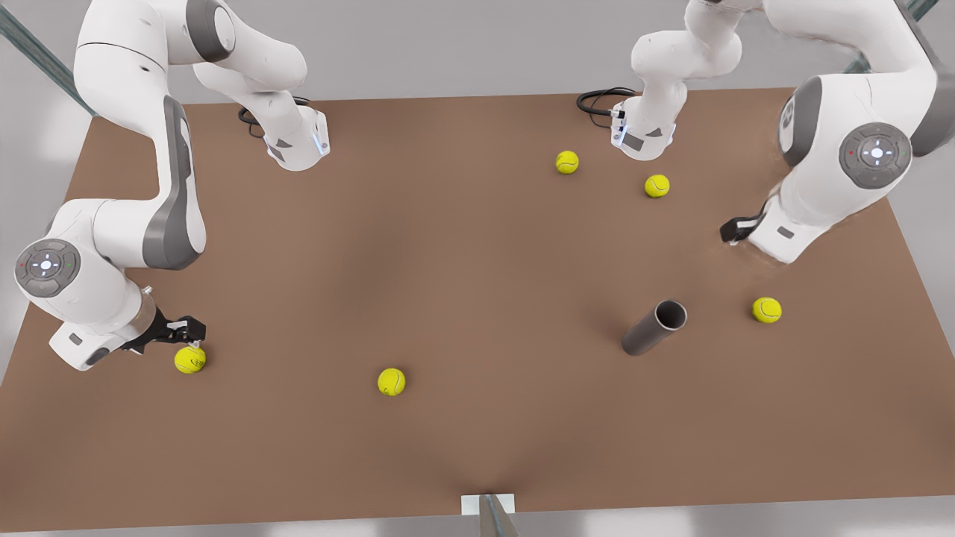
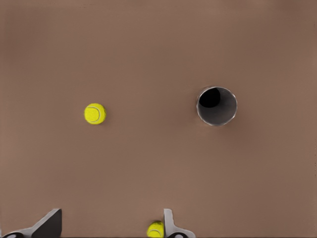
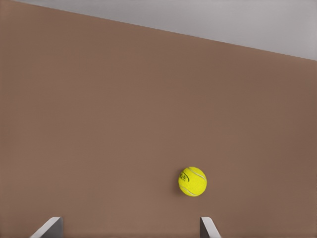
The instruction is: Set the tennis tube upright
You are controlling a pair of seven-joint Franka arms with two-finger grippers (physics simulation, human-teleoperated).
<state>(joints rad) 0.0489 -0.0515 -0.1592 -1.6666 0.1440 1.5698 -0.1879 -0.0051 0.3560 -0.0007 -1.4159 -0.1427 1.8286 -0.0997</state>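
The grey tennis tube [image 1: 653,330] stands on end on the brown table [image 1: 477,246] at the front view's right, its dark hollow end facing up. My left gripper [image 1: 735,230] hangs raised above it and apart from it. From the left wrist the tennis tube [image 2: 221,117] appears straight down its opening, and the left gripper [image 2: 110,226] is open and holds nothing. My right gripper [image 1: 191,337] waits high at the front view's left, well above a tennis ball [image 1: 190,359]. That gripper [image 3: 130,227] is open, with the ball [image 3: 192,181] lying ahead of its fingers.
Several yellow-green tennis balls lie loose: one [image 1: 767,309] right of the tube, two [image 1: 567,162] [image 1: 656,186] near the far arm base, one [image 1: 391,382] toward the near edge. Black cables [image 1: 600,101] sit by the arm bases. A post [image 1: 489,514] stands at the near edge.
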